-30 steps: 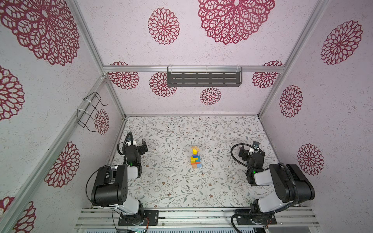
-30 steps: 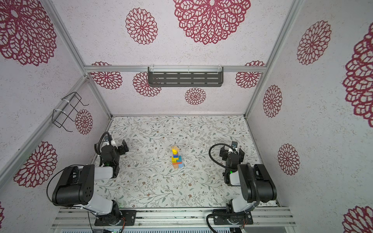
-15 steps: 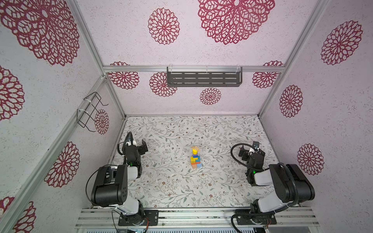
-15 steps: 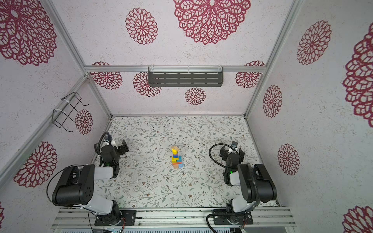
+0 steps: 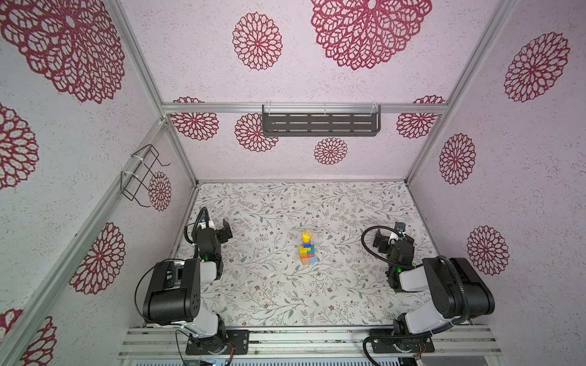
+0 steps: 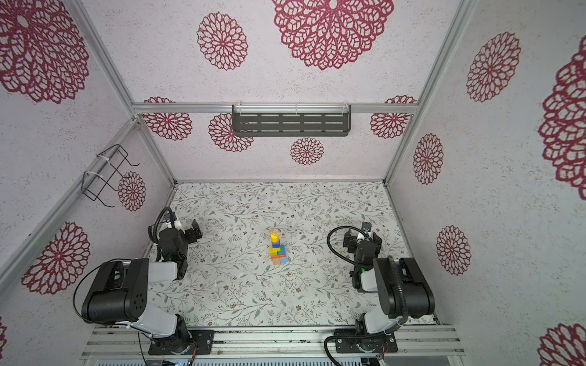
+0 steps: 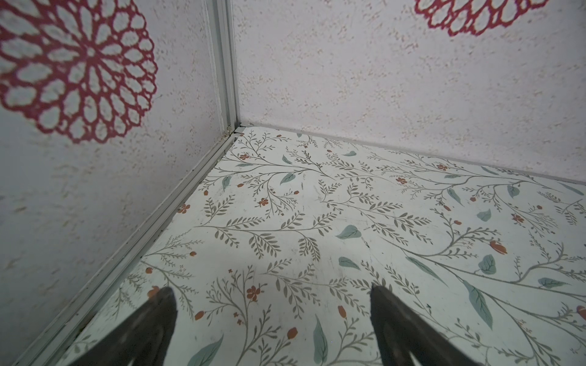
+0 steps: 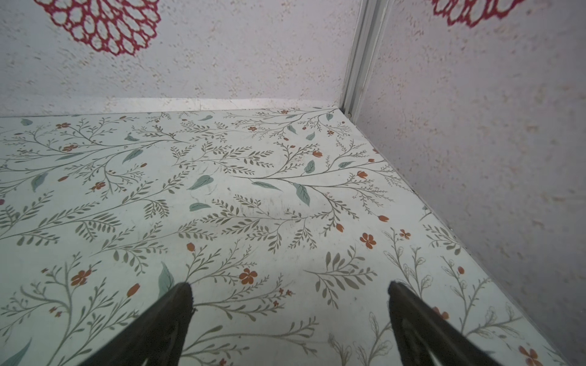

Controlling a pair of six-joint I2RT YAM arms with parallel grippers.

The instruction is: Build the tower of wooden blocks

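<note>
Table (image 5: 285, 301): floral-printed top that carries only the tower, near its centre, where either arm could reach it.
Left arm (image 5: 171, 291): folded low at 8 o'clock with its elbow toward the front rail. I judge it parked clear of the stack.
Right arm (image 5: 456, 288): mirrored at 4 o'clock, likewise folded and well apart from the blocks.
Slotted shelf (image 5: 320, 124): hangs on the back wall at 12 o'clock, with nothing visible on it and no part in the build.
Wire rack (image 5: 141, 176): on the side wall toward 10 o'clock, empty as far as can be seen.
Left tool (image 7: 272, 293): at 9 o'clock, jaws spread wide with only printed table between them. It holds nothing and points at the far left corner, away from the tower.
Right tool (image 8: 290, 286): at 3 o'clock, jaws just as wide and empty, aimed at the far right corner.
Wood block tower (image 5: 307, 250): upright near the table's centre in both top views (image 6: 277, 248), well apart from both tools. No loose blocks lie around it, so the build looks finished.
Base: tan block (image 5: 305, 261) and light blue block (image 5: 313, 260) sit side by side under an orange block (image 5: 308, 255), which gives a broad footing low down.
Middle: yellow cube (image 5: 303, 251) beside teal block (image 5: 311, 249), with a blue block (image 5: 306, 244) above.
Cap: yellow cylinder (image 5: 305, 237) near the top. A tan piece (image 5: 309, 234) shows at its far side, too small to tell whether it rests on the cylinder or behind it.
</note>
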